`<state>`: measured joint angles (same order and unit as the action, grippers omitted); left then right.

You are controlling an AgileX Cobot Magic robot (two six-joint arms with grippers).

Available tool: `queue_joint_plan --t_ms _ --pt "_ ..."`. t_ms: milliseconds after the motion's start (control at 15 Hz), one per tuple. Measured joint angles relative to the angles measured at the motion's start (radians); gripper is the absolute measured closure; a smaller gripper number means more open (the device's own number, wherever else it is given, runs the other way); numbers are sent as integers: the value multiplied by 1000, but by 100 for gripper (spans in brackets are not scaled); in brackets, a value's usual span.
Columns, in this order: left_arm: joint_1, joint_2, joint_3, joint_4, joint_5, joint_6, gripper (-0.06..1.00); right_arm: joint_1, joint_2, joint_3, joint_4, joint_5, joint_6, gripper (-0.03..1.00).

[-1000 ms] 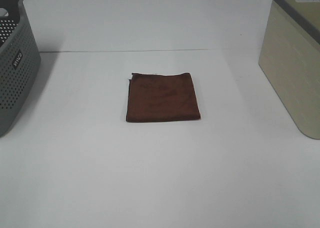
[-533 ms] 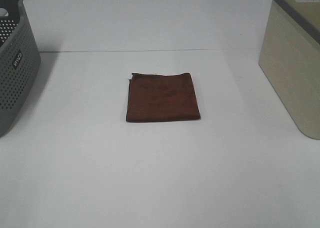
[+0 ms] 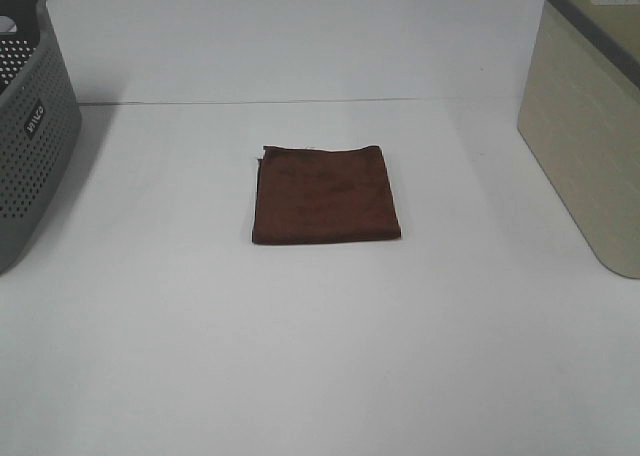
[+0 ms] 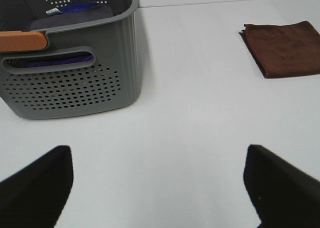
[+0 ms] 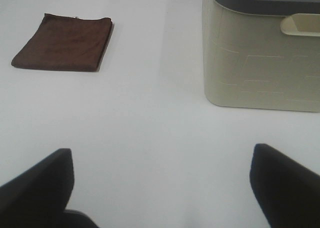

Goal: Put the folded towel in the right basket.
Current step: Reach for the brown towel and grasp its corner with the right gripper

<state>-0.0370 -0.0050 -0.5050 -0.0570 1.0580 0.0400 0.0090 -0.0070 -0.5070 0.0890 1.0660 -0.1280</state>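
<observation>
fingers of right gripper spread wide, empty

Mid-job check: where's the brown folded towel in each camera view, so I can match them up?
Exterior high: the folded towel lies flat mid-table, between the grey basket and the beige basket.
Left wrist: folded towel beyond the left gripper, apart from the grey basket, cut by the frame edge.
Right wrist: folded towel beyond the right gripper, apart from the beige basket.
Shared landmark: the white table under it.
</observation>
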Motion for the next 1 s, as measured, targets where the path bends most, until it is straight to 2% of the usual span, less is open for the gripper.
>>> queue_joint_plan --t_ms 1000 --pt "0 0 0 0 0 0 7 0 0 0 0 0 0 7"
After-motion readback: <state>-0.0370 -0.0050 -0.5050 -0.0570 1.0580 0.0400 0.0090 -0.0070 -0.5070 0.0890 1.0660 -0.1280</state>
